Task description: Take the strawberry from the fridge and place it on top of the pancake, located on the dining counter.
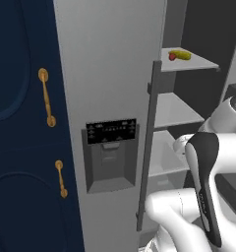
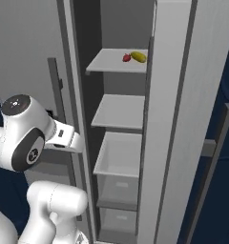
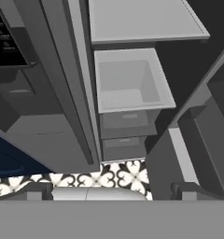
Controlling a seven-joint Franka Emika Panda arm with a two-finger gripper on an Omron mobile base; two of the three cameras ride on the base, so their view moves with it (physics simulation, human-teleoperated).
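Lying on the top shelf of the opened fridge, the strawberry is being flanked by a yellow item; the gripper is being held fully spread, grasping nothing.

Both base views look forward from behind the arm, near the open fridge, and share its upper shelves. The hand view faces down along the lower bins toward the floor.
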